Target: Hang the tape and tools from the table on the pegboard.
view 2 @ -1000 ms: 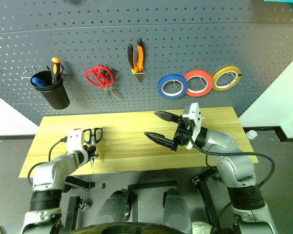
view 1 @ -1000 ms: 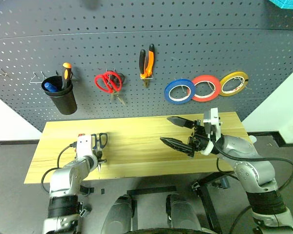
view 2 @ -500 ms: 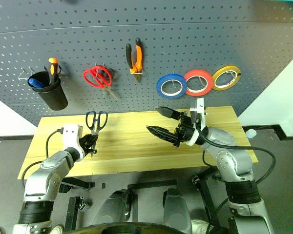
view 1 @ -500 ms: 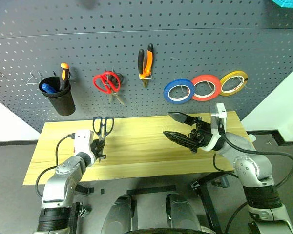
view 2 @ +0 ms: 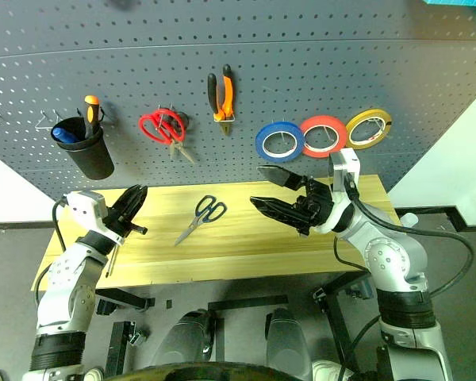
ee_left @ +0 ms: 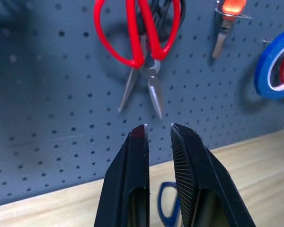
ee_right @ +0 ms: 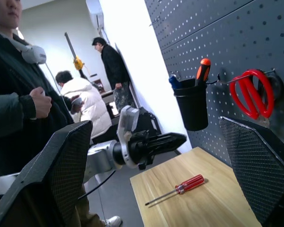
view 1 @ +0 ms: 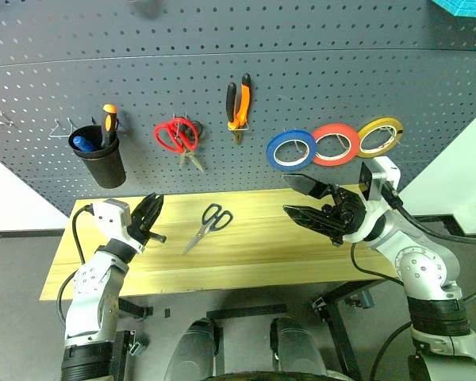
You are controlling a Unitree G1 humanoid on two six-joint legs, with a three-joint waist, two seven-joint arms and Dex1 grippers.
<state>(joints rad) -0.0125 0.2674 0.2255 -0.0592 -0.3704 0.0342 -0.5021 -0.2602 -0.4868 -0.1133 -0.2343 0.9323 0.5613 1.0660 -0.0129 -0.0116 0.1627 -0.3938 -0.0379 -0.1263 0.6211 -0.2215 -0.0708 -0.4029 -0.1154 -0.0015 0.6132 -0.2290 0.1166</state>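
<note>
1. Head views: left gripper [view 1: 149, 216], jaws closed on nothing, raised at the table's [view 1: 246, 266] left end, pointing toward the pegboard [view 1: 222, 48]. Right gripper [view 1: 307, 200] at centre-right, jaws spread wide, empty.
2. Dark-handled scissors [view 1: 207, 225] lie loose on the table mid-frame, blades closed, tips toward lower left, well apart from both grippers.
3. Already on the pegboard: pliers [view 1: 237, 105] upper centre, blue tape [view 1: 292, 149] right of centre, touching a red roll [view 1: 335, 144], then a yellow roll [view 1: 379, 136]. Red scissors [view 1: 177, 136] hang left of the pliers; a black cup [view 1: 100, 163] at far left holds an orange-handled tool [view 1: 108, 124].
4. Right wrist view adds the screwdriver [ee_right: 178, 188], red ribbed handle and thin steel shaft, flat on the table's end below the left gripper; its handle is hidden behind that arm in the head views. People [ee_right: 23, 99] stand in the background there.
5. Left wrist view shows ridged pads on the black fingers [ee_left: 132, 184] and a blue handle loop between them.
6. Table is pale grained wood; pegboard matte dark grey, evenly holed.
</note>
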